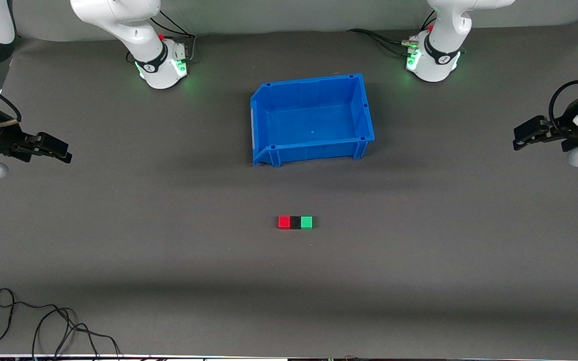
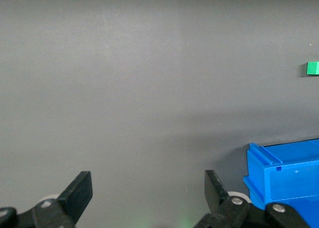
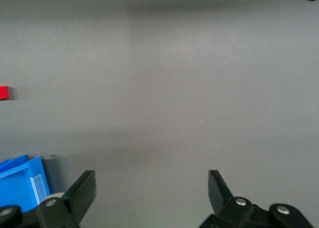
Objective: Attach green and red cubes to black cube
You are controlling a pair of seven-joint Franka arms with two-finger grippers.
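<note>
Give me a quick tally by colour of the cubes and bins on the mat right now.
Red cube: 1
Black cube: 1, in the middle of the row, with the red and green ones against it
Green cube: 1
Blue bin: 1, nothing visible inside
Total: 4
</note>
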